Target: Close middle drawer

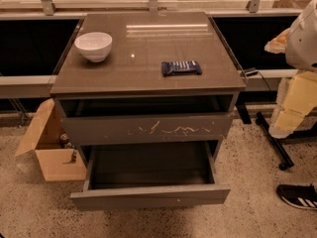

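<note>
The middle drawer (pixel 148 197) is pulled far out of the grey-brown cabinet (pixel 148 48). Its front panel is plain, with one tiny light speck, and the inside looks empty. Above it, the drawer with white scratch marks on its front (pixel 148 129) stands slightly open. A white and cream part of my arm (pixel 302 38) shows at the right edge, level with the cabinet top and well to the right of the drawers. My gripper itself is in view.
A white bowl (pixel 93 45) and a dark blue snack pack (pixel 181 67) lie on the cabinet top. An open cardboard box (pixel 49 148) sits on the floor at left. A black stand leg (pixel 272 138) and a black shoe (pixel 298 196) are at right.
</note>
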